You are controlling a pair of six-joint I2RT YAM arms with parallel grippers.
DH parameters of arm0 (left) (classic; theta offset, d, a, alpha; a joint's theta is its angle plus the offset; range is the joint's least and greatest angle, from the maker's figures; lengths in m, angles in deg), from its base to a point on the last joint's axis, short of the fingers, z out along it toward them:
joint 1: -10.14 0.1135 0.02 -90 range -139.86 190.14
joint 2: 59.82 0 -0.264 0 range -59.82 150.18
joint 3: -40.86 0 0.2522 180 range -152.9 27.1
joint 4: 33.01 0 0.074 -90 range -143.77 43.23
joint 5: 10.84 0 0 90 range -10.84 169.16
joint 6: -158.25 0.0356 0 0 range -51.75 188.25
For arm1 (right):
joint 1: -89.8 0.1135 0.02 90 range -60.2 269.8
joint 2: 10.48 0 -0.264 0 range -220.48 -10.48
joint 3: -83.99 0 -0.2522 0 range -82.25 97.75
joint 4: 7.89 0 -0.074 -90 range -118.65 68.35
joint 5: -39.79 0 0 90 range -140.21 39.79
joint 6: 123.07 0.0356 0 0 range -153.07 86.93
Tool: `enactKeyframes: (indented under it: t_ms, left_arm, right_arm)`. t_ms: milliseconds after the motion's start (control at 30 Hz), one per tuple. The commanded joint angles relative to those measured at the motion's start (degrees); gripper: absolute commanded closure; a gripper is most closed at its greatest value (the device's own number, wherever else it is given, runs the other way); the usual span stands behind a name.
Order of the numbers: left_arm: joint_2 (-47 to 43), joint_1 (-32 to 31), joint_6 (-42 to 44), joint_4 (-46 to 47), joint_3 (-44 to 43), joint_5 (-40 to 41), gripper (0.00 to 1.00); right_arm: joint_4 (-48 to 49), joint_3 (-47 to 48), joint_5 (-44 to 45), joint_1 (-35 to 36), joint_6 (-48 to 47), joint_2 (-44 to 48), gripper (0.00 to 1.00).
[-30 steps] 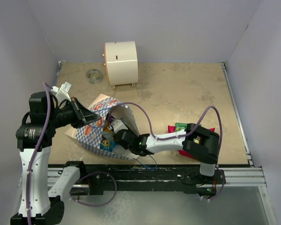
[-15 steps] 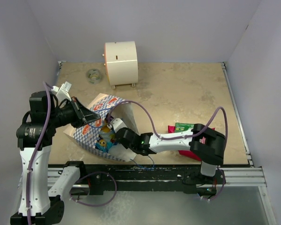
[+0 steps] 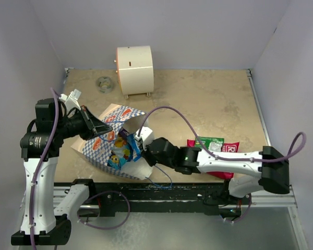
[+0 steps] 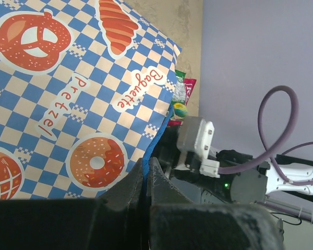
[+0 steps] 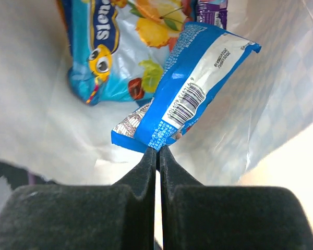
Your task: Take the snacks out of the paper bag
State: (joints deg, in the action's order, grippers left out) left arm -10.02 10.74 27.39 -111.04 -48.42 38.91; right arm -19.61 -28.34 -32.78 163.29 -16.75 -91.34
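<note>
The right tool (image 5: 157, 152), clamped on a corner of a blue packet (image 5: 198, 78), has drawn back toward the mouth of the paper bag (image 3: 101, 153), so one snack is nearly out while others remain inside. The left tool (image 4: 146, 169) is closed on the bag's cord handle. Two packets (image 3: 214, 144) already lie on the bench (image 3: 198, 99).

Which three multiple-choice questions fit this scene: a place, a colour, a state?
1. Where is the cream box? A) beyond the paper bag, far back on the table B) inside the bag C) on the rail
2. The packet in the right jaws is: A) red B) green C) blue
3. The left jaws are: A) wide open B) shut on the paper bag's cord handle C) holding a snack
1A, per the top view; 2C, blue wrapper in the right wrist view; 3B, pinched in the left wrist view.
</note>
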Motion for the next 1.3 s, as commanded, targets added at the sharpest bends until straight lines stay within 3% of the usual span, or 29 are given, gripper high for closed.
enactKeyframes:
  t_ms: [0,233,467,667,833,1000,1267]
  left_arm:
    - [0.1,-0.2,1.3,2.1,-2.1,0.7,1.0]
    - [0.0,-0.2,1.1,2.1,-2.1,2.1,1.0]
    - [0.1,-0.2,0.9,2.5,-2.1,3.0,1.0]
    - [0.4,-0.2,0.7,2.7,-2.3,3.4,1.0]
    - [0.3,-0.2,0.5,2.5,-2.3,3.5,1.0]
    - [0.1,-0.2,0.6,2.0,-2.5,3.6,1.0]
    - [-0.2,-0.2,0.6,1.9,-2.9,3.5,1.0]
  right_arm:
    - [-1.3,-2.3,-6.4,0.4,0.4,8.1,1.0]
    - [-6.6,-4.0,-8.2,0.3,-4.6,21.5,1.0]
    - [-16.6,-0.4,-0.4,0.3,-10.0,27.6,1.0]
    - [-17.0,-1.5,7.9,-1.9,-10.9,30.8,1.0]
    - [-16.1,-2.0,7.3,-11.9,-6.2,32.1,1.0]
    - [-18.0,-0.4,8.7,-23.4,0.2,27.2,1.0]
    - [-31.2,5.6,13.6,-43.1,17.1,16.6,1.0]
